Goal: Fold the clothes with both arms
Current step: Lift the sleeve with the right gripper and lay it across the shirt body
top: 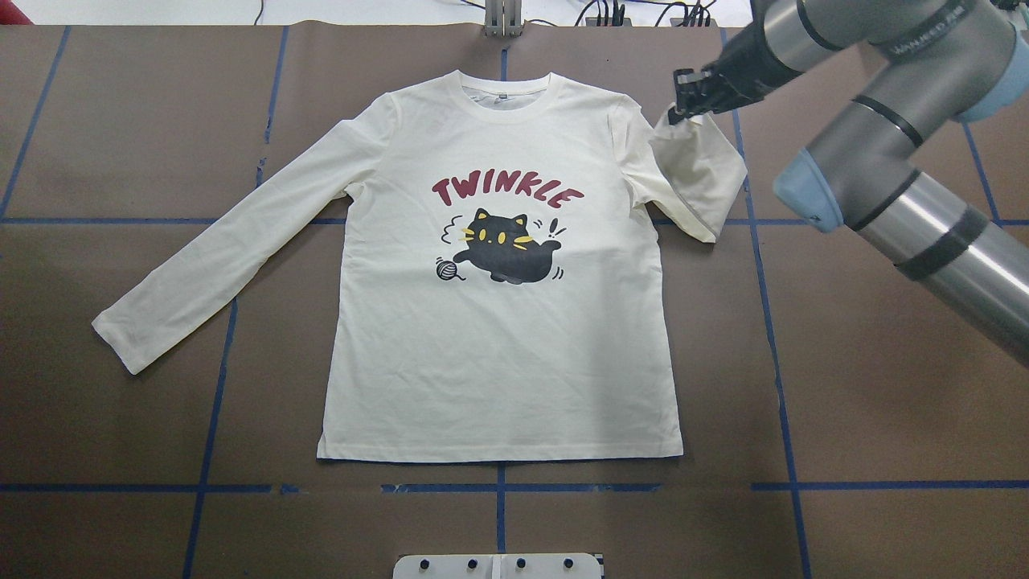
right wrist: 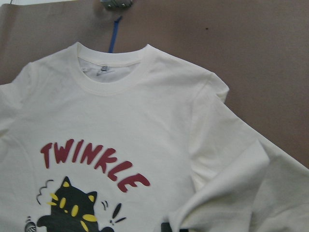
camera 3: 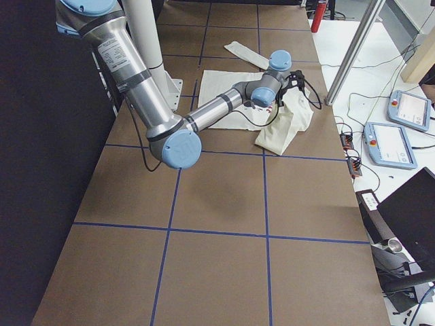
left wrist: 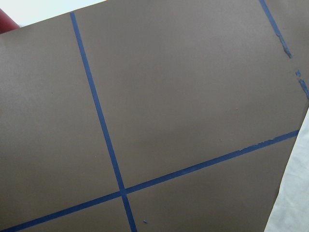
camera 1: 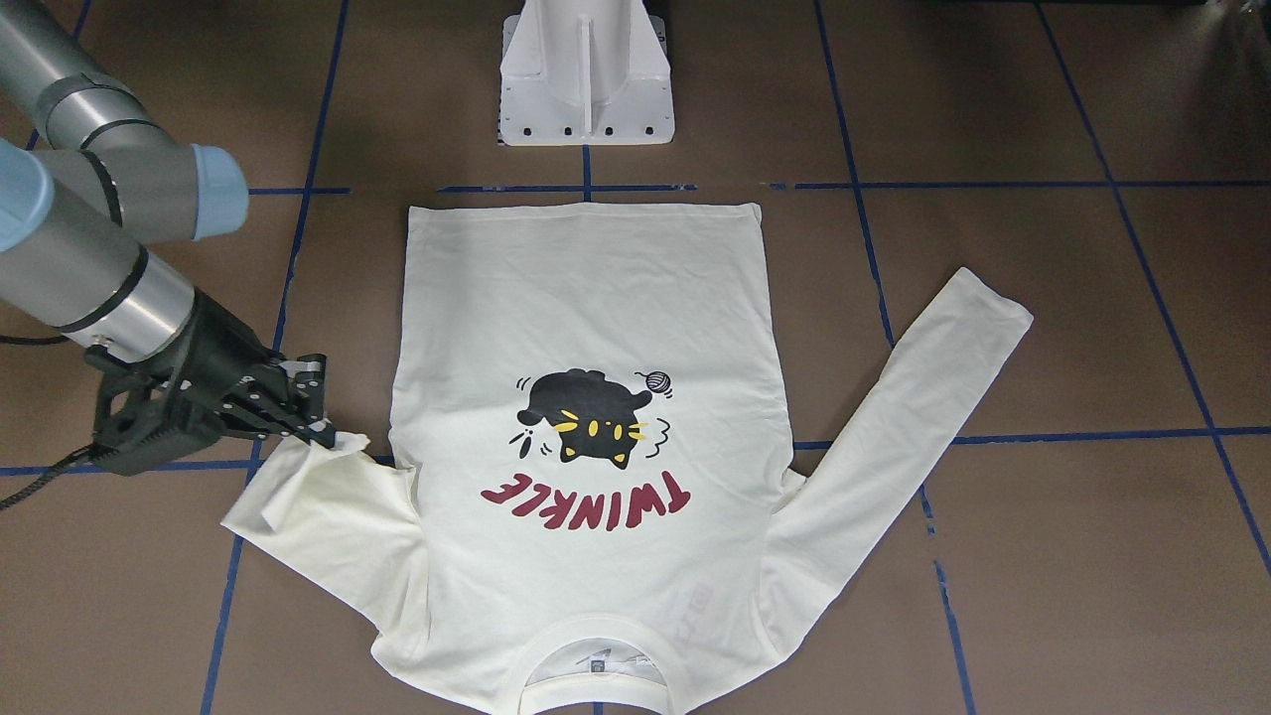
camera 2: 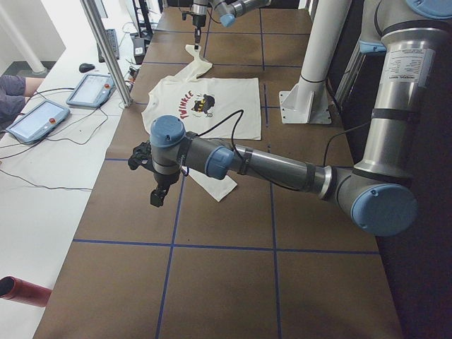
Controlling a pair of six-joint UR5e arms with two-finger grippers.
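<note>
Cream cloth fills the middle of the front-facing view. The T-shirt [camera 1: 586, 298] lies flat on the brown table [camera 1: 1092, 298], picture side up, among blue tape lines [camera 1: 993, 185]. The right gripper [camera 1: 326, 434] is at the left here. Its fingers pinch the end of one sleeve [camera 1: 328, 497], which is bunched up. The other sleeve [camera 1: 914, 397] lies straight out to the right.

From overhead, the right gripper [top: 682, 112] is right of centre, near the top, near the shirt's shoulder. It holds the sleeve end up off the table, and the sleeve bends back on itself. The cat print [top: 506, 249] and the red TWINKLE letters [top: 506, 189] face up.

From the left end, the left gripper [camera 2: 159, 194] hangs over the table near the end of the straight sleeve. I cannot tell if its fingers are spread or pressed together.

From the right end, the lifted sleeve hangs down from the right gripper [camera 3: 287, 92].

The left wrist camera sees brown table, blue tape and a bit of cream cloth at the right edge.

The right wrist camera sees the collar [right wrist: 111, 72], the letters and the cat.
</note>
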